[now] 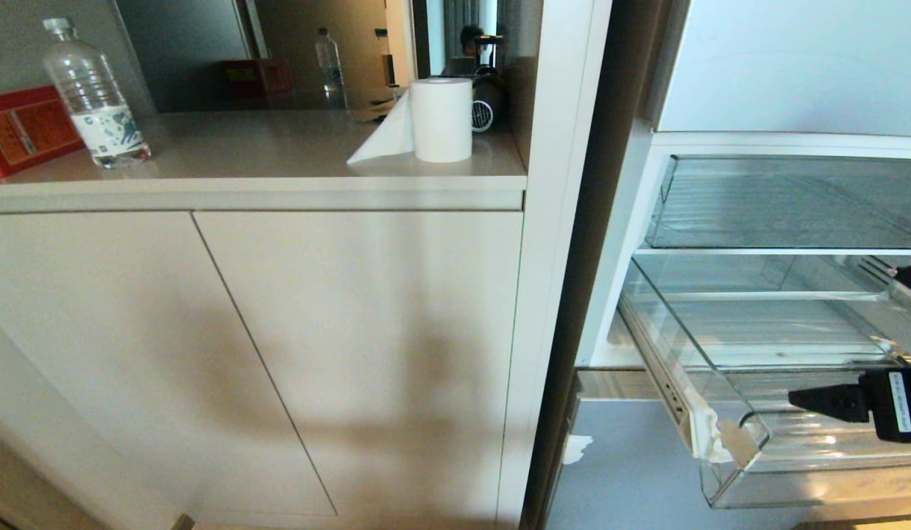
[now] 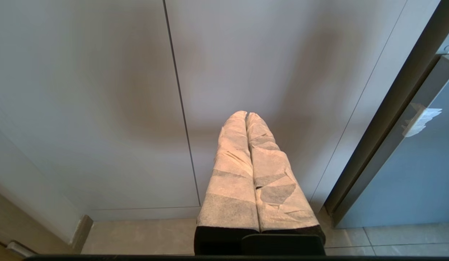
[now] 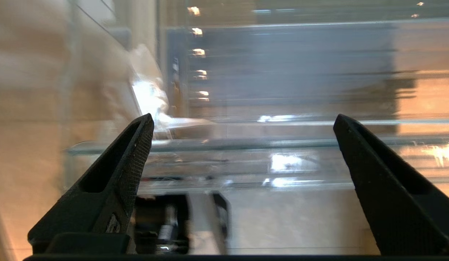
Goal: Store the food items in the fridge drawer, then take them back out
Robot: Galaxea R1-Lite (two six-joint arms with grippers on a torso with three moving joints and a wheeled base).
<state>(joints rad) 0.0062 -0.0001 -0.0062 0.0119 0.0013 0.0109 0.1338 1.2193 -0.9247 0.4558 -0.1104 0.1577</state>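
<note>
White paper roll (image 1: 441,119); clear ribbed fridge drawer (image 1: 728,383).

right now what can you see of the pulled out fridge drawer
The fridge drawer is clear plastic, wide and shallow, with a ribbed floor and low front wall. It stands pulled out of the open fridge, below a taller clear bin. No food shows inside it. White tape or paper clings to its near front corner. The right end effector hangs open just over it, empty.
</note>
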